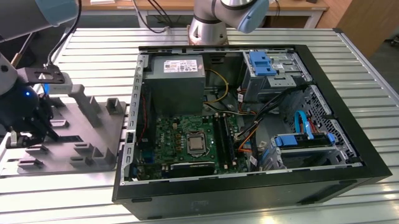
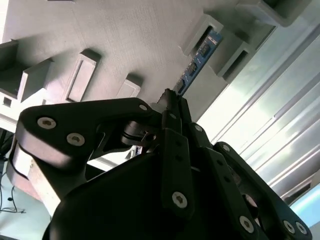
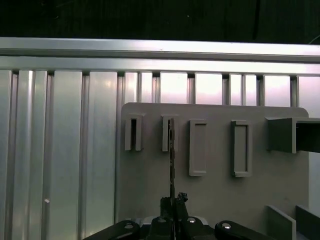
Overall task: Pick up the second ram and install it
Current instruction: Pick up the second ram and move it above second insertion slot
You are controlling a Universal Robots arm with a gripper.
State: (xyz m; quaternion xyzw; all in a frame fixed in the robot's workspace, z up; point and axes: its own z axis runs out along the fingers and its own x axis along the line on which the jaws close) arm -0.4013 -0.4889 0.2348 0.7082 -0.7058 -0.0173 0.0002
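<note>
The second ram [image 2: 197, 62] is a thin dark blue-green stick with black chips, held on edge over the grey moulded tray [image 2: 115, 40]. In the first wrist view the ram [image 3: 171, 150] appears edge-on as a thin dark line over the tray [image 3: 215, 200]. My gripper [image 2: 170, 97] has its black fingers pressed together on the near end of the stick, and the gripper [image 3: 172, 201] grips that same end in the first wrist view. In the exterior view the gripper [image 1: 28, 133] hangs over the tray [image 1: 81, 140] at that view's left.
An open computer case [image 1: 249, 186] lies at the exterior view's right of the tray, with the green motherboard [image 1: 181, 135], long black memory slots [image 1: 224, 135], a power supply [image 1: 177, 74] and loose cables inside. Everything rests on a ribbed aluminium table [image 1: 349, 51].
</note>
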